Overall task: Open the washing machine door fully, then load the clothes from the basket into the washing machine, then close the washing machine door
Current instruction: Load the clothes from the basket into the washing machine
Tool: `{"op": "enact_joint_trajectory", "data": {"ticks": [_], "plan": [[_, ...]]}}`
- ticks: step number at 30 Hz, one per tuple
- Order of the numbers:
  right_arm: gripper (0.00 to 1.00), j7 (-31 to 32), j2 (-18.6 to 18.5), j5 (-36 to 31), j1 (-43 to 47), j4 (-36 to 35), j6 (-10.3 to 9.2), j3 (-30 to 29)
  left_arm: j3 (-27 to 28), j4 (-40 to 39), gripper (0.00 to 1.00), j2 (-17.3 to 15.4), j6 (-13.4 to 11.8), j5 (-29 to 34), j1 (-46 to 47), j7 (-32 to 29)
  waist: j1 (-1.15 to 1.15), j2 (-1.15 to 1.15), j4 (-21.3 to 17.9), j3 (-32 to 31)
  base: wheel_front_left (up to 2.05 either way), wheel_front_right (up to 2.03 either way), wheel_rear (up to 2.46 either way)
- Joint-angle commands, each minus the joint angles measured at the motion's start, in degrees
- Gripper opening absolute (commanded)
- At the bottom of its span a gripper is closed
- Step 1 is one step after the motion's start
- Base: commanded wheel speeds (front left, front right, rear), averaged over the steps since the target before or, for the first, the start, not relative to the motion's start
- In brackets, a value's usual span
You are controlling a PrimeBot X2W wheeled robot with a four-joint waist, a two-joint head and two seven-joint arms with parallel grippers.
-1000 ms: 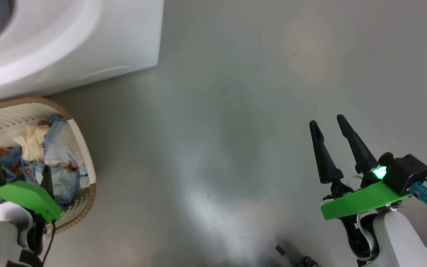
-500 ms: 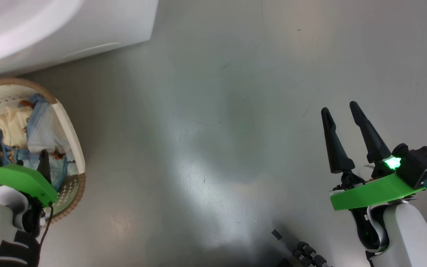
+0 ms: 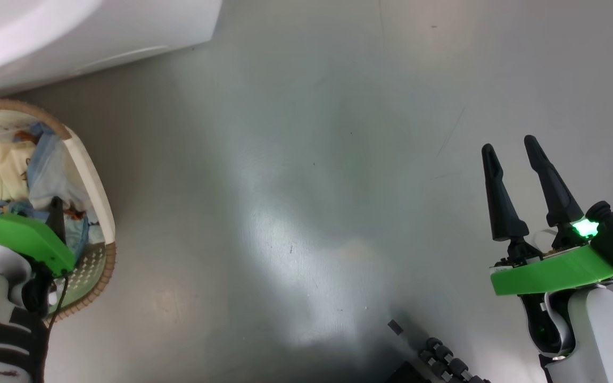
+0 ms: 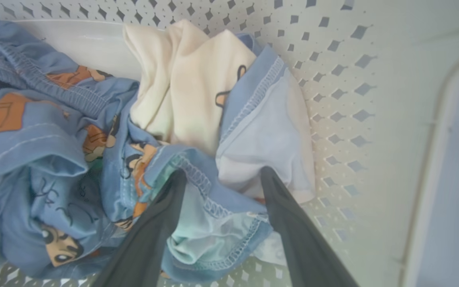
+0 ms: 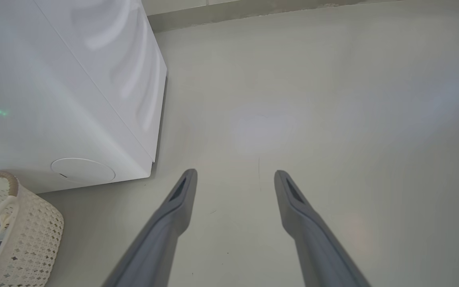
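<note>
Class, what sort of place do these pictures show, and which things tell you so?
Probably a laundry area: a white washing machine stands on a grey floor, with a basket of clothes beside it.

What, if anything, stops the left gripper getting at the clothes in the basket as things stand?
Likely nothing, so yes: the left gripper is open inside the basket, its fingertips down among the clothes with a blue fold between them.

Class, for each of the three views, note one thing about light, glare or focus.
Head view: a broad pale glare lies on the floor, and the machine is washed out. Left wrist view: the clothes are sharp, the basket wall softer toward the right. Right wrist view: a green glint sits on the machine; the right gripper softens toward the bottom edge.
</note>
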State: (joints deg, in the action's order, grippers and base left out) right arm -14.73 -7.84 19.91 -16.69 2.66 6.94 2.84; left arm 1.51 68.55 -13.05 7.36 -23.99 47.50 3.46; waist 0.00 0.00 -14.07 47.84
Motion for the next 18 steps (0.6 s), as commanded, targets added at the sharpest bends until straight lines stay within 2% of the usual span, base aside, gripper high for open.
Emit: {"op": "enact_joint_trajectory", "data": {"ticks": [1,18], "plan": [[1.00,-0.3,-1.1,-0.4,2.1,-1.3,0.55,0.6,0.5,0.3,1.00,-2.3,0.1,-0.8,-0.5,-0.3,0.00,0.00,-0.1,0.5,0.00,0.00,0.00],[1.00,-0.3,-3.7,-0.2,4.9,-3.0,0.55,-2.2,-1.9,4.0,1.00,-1.2,-0.6,-0.6,3.7,0.0,0.00,0.00,0.6,2.9,0.00,0.00,0.00]]}}
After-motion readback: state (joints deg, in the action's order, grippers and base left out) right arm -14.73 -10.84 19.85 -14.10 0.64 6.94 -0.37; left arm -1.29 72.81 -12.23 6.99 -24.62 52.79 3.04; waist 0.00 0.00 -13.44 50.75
